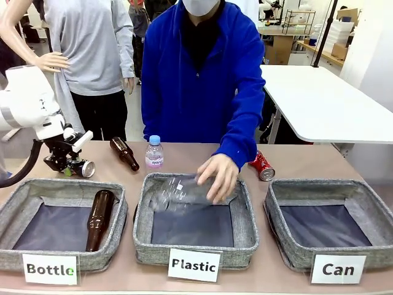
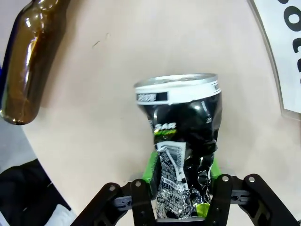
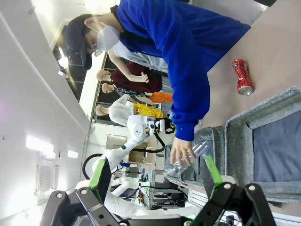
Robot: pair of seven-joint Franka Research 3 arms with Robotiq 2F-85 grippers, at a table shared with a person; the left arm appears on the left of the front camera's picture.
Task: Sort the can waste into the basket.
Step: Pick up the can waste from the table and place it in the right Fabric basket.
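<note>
A: Front view bright, even, soft shadows only; crumpled clear plastic bottle (image 1: pixel 178 195) motion-blurred.
B: Left wrist: glare streaks on brown glass bottle (image 2: pixel 28 61), silver rim of crushed black metal can (image 2: pixel 181 141) shines, white card (image 2: pixel 282 47) edge bowed.
A: Right wrist: long ceiling lamp (image 3: pixel 38 143) flares, surroundings washed out.

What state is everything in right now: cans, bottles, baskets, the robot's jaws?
black can: crumpled, gripped.
left gripper: jaws shut on black can.
right gripper: jaws open, empty.
red can: dented, lying on table.
Can basket: empty.
clear bottle: under person's hand, in Plastic basket.
small bottle: upright, capped.
first brown bottle: lying in Bottle basket.
second brown bottle: lying on table.
</note>
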